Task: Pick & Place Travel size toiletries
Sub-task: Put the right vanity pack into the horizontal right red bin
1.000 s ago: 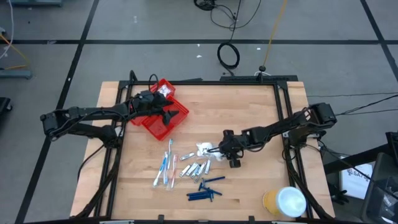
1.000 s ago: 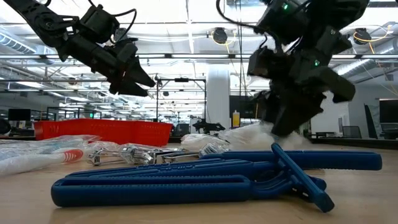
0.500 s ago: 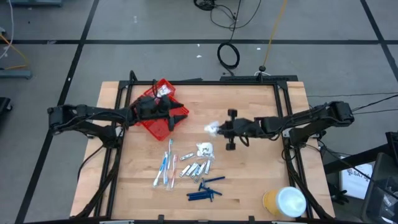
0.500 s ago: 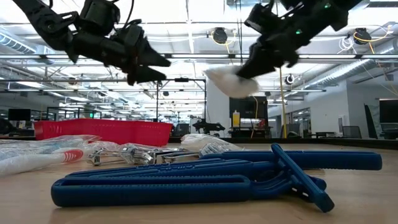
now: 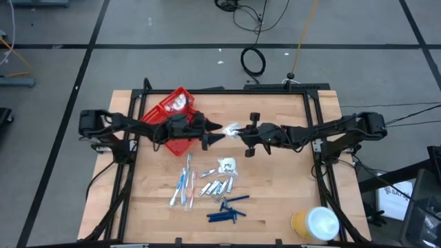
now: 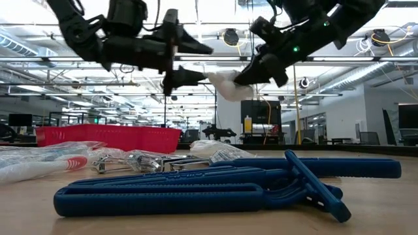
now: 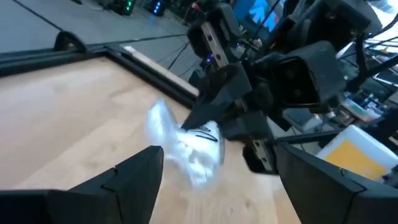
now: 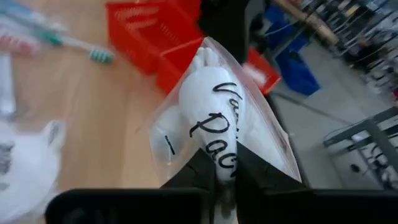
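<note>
Passing a white packet (image 5: 230,129) in mid-air above the centre of the wooden bench (image 5: 289,193), the two arms meet nose to nose in the high view. At left centre of that frame the red tray (image 5: 180,110) sits at the bench's upper left corner, and the left pincer (image 5: 215,133) reaches out from over it, its fingers spread wide and empty on either side of the packet's near end. To its right, the right pincer (image 5: 242,131) is clamped tight on the packet's far end; its wrist view shows a clear bag with white contents and black handwriting (image 8: 219,124) pinched between the closed fingers.

Below centre in the high view, the remaining toiletries lie on the bench: toothbrushes (image 5: 185,182) to the left, a second white packet (image 5: 225,165) and the metal clippers (image 5: 218,186) beside them, and the dark blue pieces (image 5: 227,210) lowest. At lower right stands the yellow tub with a white lid.

The step in hand appears to be a handover of the packet on its way to the tray. The next move likely calls for the left pincer to close on the packet's free end before the right lets go, then carry it back over a tray compartment.
</note>
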